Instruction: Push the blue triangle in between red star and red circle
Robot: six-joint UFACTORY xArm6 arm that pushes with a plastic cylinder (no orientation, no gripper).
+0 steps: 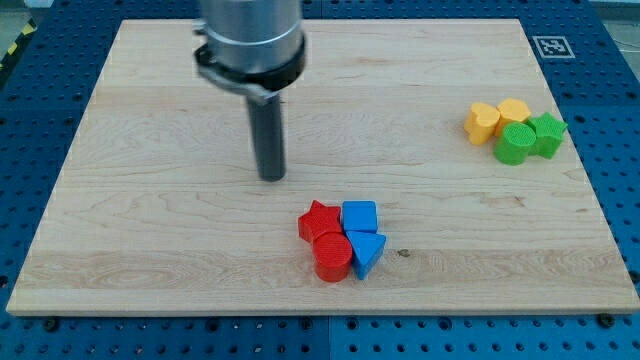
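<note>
The blue triangle (367,251) lies low in the middle of the wooden board, touching the right side of the red circle (332,257). The red star (319,221) sits just above the red circle, touching it. A blue cube (359,216) sits right of the star and above the triangle. The four blocks form one tight cluster. My tip (272,176) stands up and to the left of the cluster, a short gap from the red star, touching no block.
At the view's right, a second cluster: a yellow heart-like block (483,121), a yellow block (514,111), a green round block (516,143) and a green star (547,133). The board (150,220) is edged by a blue perforated table; a marker tag (551,46) sits top right.
</note>
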